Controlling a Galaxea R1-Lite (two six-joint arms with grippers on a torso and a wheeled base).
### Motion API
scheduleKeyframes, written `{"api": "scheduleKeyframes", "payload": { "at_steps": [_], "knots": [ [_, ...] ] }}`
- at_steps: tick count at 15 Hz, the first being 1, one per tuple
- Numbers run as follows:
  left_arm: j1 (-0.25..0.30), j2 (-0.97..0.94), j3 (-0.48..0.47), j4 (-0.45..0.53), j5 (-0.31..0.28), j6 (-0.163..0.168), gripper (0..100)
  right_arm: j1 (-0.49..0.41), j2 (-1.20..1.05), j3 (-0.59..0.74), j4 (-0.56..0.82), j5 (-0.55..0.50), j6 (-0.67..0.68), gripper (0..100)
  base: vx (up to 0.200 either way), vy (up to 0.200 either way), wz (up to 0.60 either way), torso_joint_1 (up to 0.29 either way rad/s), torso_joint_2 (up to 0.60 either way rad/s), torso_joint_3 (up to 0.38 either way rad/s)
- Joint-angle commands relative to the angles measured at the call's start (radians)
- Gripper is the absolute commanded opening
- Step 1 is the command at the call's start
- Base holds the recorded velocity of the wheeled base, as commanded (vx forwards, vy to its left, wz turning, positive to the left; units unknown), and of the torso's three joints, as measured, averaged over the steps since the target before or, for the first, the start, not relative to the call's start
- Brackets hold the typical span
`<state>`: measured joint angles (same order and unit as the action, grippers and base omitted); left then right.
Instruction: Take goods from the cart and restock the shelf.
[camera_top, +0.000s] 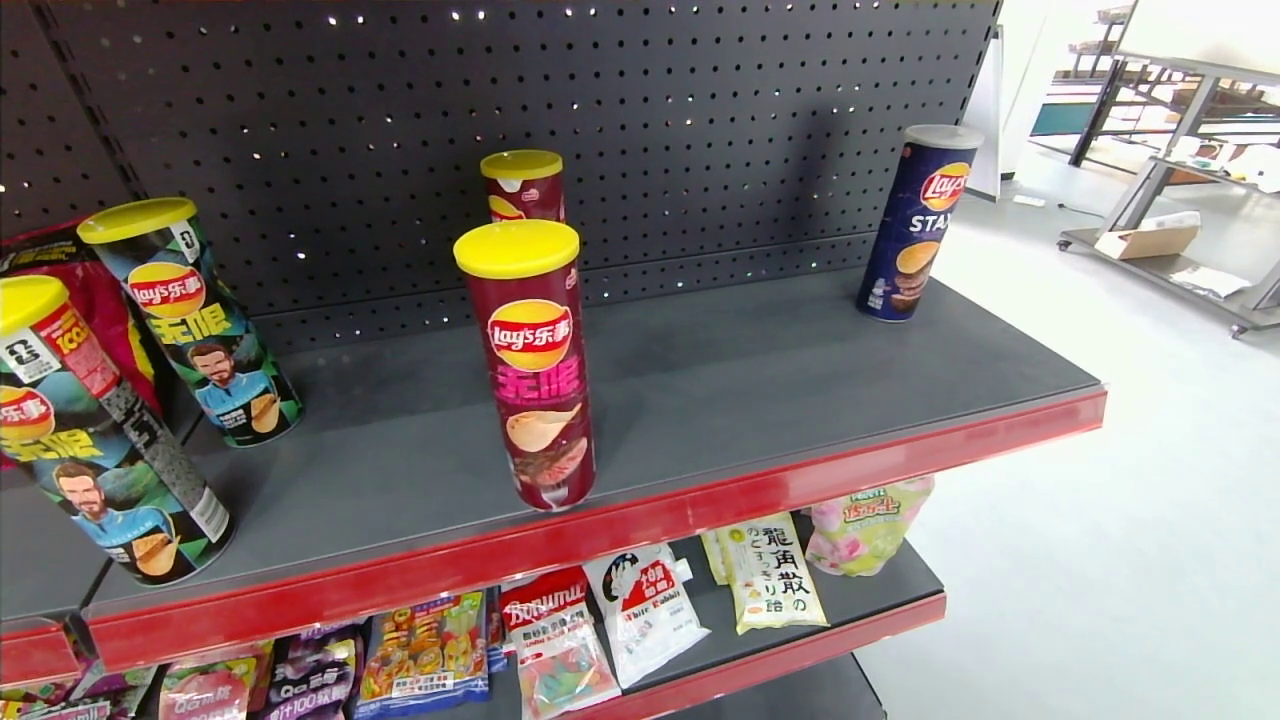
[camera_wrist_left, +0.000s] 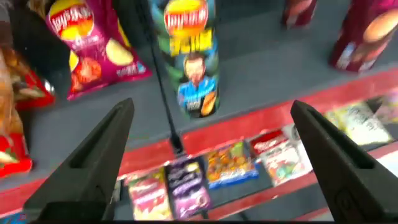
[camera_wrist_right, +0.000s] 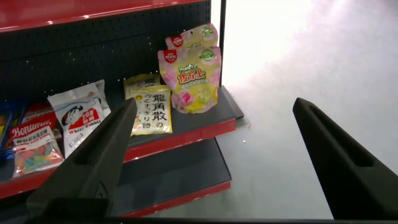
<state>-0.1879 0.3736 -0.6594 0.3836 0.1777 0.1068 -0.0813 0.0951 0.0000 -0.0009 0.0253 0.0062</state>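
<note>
Since left gripper (camera_wrist_left: 211, 104) and right gripper (camera_wrist_right: 214, 102) gape empty (nothing held), I should fetch next. Then load the shelf (camera_top: 760, 370) gaps, upright.

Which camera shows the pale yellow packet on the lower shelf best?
The right wrist view: the pale yellow packet faces it squarely, top to bottom. The head view looks down on it, its top tucked under the red shelf edge. The left wrist view gives a pale blur.
</note>
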Motion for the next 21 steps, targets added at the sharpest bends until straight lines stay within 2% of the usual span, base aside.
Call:
{"api": "scheduleKeyframes", "payload": {
  "at_steps": [1,2,3,4,6,7,9,11,14,17,18,21],
  "knots": [
    [0.002,-0.067,0.087,-0.002,0.003,0.036,100,0.002,0.003,0.0,-0.001,0.002,-0.002,100,0.0,0.0,0.0,0.0,0.0,0.0],
    [0.002,-0.091,0.118,-0.002,0.011,0.036,100,0.026,-0.003,0.0,-0.001,0.004,-0.006,100,0.0,0.0,0.0,0.0,0.0,0.0],
    [0.008,-0.104,0.139,-0.002,0.036,0.036,100,0.09,-0.078,0.0,-0.001,0.002,-0.005,100,0.0,0.0,0.0,0.0,0.0,0.0],
    [0.015,-0.102,0.142,-0.002,0.048,0.031,100,0.087,-0.095,0.0,-0.001,-0.002,-0.003,100,0.0,0.0,0.0,0.0,0.0,0.0],
    [0.067,-0.094,0.145,0.0,0.057,0.005,100,0.086,-0.095,-0.002,0.001,0.008,-0.022,100,0.0,0.0,0.0,0.0,0.0,0.0],
    [0.128,-0.093,0.15,0.0,0.057,-0.022,100,0.086,-0.095,0.0,-0.001,0.008,-0.017,100,0.0,0.0,0.0,0.0,0.0,0.0],
    [0.197,-0.111,0.176,-0.002,0.057,-0.064,100,0.086,-0.095,0.0,-0.001,0.008,-0.017,100,0.0,0.0,0.0,0.0,0.0,0.0],
    [0.196,-0.176,0.213,-0.005,0.043,-0.068,100,0.084,-0.095,0.0,-0.001,0.008,-0.018,100,0.0,0.0,0.0,0.0,0.0,0.0],
    [0.192,-0.22,0.218,-0.008,-0.004,-0.073,100,0.084,-0.095,0.0,-0.001,0.007,-0.014,100,0.0,0.0,0.0,0.0,0.0,0.0],
    [0.191,-0.225,0.213,-0.009,-0.006,-0.088,100,0.086,-0.095,0.0,-0.001,0.007,-0.015,100,0.0,0.0,0.0,0.0,0.0,0.0],
    [0.186,-0.228,0.216,-0.009,-0.006,-0.11,100,0.086,-0.095,0.0,-0.001,0.007,-0.018,100,0.0,0.0,0.0,0.0,0.0,0.0],
    [0.157,-0.229,0.224,-0.009,-0.006,-0.114,100,0.084,-0.095,0.0,-0.001,0.007,-0.017,100,0.0,0.0,0.4,0.0,0.0,-0.003]
  ]
}}
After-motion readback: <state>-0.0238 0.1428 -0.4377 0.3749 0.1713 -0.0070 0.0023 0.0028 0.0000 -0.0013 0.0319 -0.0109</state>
